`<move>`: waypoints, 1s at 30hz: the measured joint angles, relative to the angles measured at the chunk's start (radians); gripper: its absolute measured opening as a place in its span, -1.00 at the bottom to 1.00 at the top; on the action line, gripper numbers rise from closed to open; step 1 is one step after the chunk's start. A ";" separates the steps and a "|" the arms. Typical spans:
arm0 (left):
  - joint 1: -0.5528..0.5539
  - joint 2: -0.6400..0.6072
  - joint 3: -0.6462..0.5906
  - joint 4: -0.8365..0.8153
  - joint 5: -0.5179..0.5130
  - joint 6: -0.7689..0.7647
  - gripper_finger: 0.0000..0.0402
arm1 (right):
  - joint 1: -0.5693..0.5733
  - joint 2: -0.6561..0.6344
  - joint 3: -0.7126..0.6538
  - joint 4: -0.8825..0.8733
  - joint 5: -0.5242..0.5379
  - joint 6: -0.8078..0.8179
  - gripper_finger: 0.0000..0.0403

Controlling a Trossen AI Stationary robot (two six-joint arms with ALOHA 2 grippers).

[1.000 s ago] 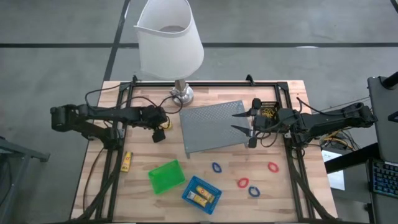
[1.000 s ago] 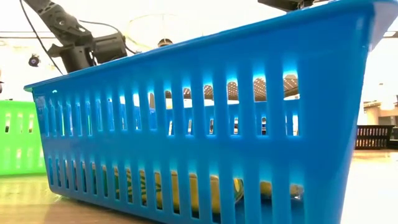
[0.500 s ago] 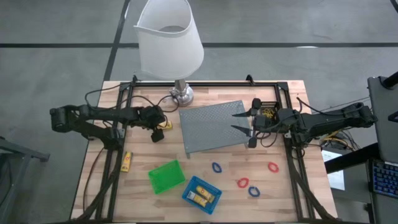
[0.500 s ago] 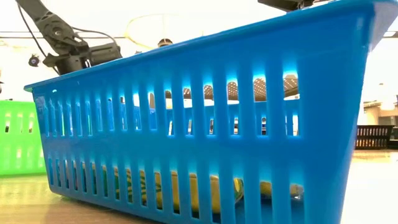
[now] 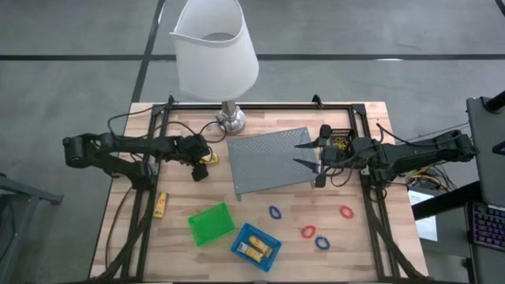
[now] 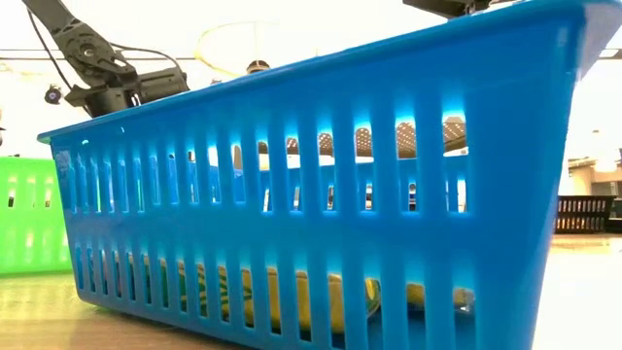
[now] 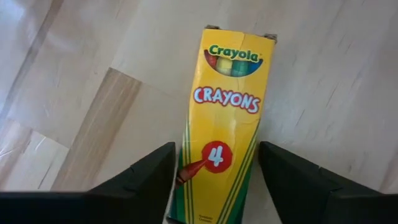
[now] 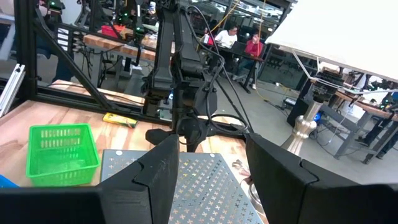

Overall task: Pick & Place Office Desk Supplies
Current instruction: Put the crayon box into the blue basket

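Wooden tabletop: left gripper [image 7: 214, 180], jaws apart, straddles the Crayola crayon box [image 7: 225, 118]; closing comes next, I'd guess.

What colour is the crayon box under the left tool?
Yellow with green trim, the crayon box shows best in the left wrist view.

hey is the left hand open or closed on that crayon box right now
Open. The left hand has its two fingers spread either side of the crayon box with gaps showing; the box lies flat on the table.
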 joint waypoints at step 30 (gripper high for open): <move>-0.058 -0.195 0.061 -0.064 0.014 0.008 -0.23 | 0.000 0.000 0.000 0.000 0.000 0.000 -0.08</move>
